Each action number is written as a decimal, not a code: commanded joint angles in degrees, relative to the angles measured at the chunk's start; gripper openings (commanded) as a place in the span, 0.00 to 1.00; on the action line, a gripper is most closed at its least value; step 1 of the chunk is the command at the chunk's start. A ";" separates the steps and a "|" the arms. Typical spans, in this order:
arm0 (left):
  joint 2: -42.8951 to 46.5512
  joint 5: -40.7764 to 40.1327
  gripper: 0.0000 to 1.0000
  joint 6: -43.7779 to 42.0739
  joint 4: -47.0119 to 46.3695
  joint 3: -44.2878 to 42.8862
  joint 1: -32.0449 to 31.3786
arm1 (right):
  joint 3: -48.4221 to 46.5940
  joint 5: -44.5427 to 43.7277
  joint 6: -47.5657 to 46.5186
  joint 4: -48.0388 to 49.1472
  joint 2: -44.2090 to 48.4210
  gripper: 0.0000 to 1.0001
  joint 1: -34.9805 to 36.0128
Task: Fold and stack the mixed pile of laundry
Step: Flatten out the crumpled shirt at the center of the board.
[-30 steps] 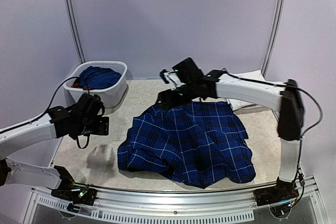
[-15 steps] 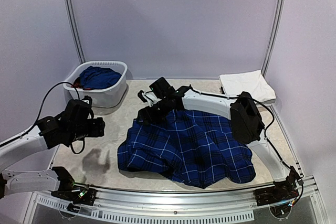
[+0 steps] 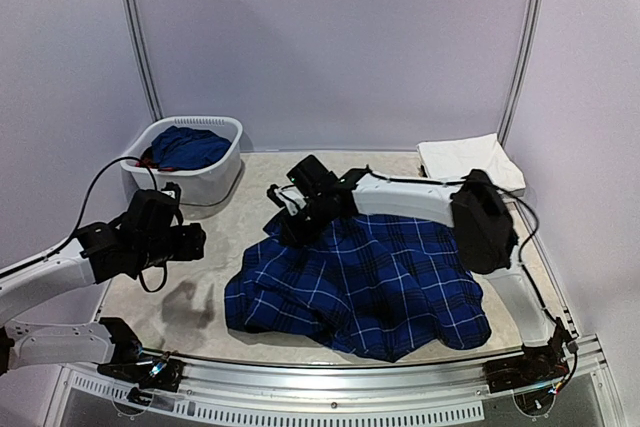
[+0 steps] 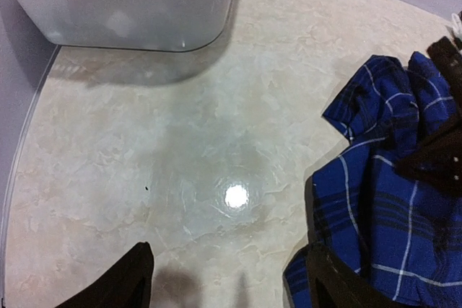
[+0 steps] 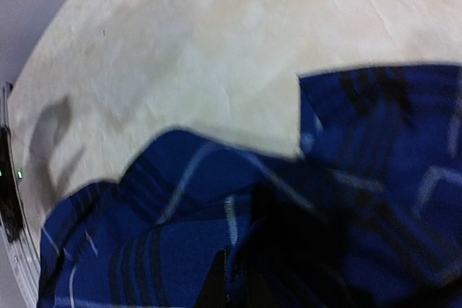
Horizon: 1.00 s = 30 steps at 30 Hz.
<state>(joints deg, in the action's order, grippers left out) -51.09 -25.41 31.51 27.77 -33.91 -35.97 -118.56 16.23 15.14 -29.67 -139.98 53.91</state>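
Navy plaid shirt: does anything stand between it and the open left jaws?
Nothing visible does. In the left wrist view only bare table lies between the left jaws and the navy plaid shirt. The white basket stands at the far edge, out of that path.

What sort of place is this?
Probably a robot test booth: plain partition walls, a left arm and right arm mounted at a table, laundry set out, a navy plaid shirt and white basket.

The tabletop [image 4: 180, 142] is a smooth, glossy, marble-patterned beige surface with a bright lamp reflection, the navy plaid shirt [image 3: 370, 282] is soft matt woven cloth, the basket [image 4: 130, 12] is smooth, slightly translucent white plastic, and the front rail [image 3: 330, 369] is pale metal.
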 commanded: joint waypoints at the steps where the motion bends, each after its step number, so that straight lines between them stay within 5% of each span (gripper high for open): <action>1: -2.09 2.22 0.74 -0.31 -3.40 -0.21 0.81 | 13.61 -8.42 -1.41 0.25 19.74 0.02 1.13; 8: -10.47 8.81 0.72 -2.86 -13.31 -0.78 0.56 | 39.62 -23.93 2.11 2.83 43.93 0.05 1.88; 13: -21.10 12.38 0.71 -5.84 -18.38 -5.30 0.11 | 54.13 -26.15 9.40 2.36 49.61 0.08 1.89; 16: -28.61 13.35 0.70 -7.26 -17.61 -10.24 0.10 | 59.37 -27.32 15.00 0.23 50.39 0.20 1.82; 19: -34.91 15.25 0.66 -7.05 -17.29 -12.87 0.08 | 60.33 -32.38 18.72 -4.16 52.18 0.59 1.82; 22: -37.12 16.83 0.64 -5.44 -19.23 -11.59 -0.02 | 56.60 -37.84 18.79 -7.88 54.33 0.77 1.80; 26: -36.94 18.32 0.60 -4.54 -20.27 -8.98 -0.81 | 48.73 -37.79 13.78 -4.67 55.10 0.92 1.19; 30: -37.01 17.53 0.49 -4.04 -20.98 -6.20 -1.30 | 38.53 -29.28 7.67 -0.65 47.27 0.95 -2.62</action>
<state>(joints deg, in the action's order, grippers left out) -88.07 -8.47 26.55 8.47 -42.74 -36.53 -71.85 -17.78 28.16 -35.09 -87.57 54.37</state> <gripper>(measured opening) 0.543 0.947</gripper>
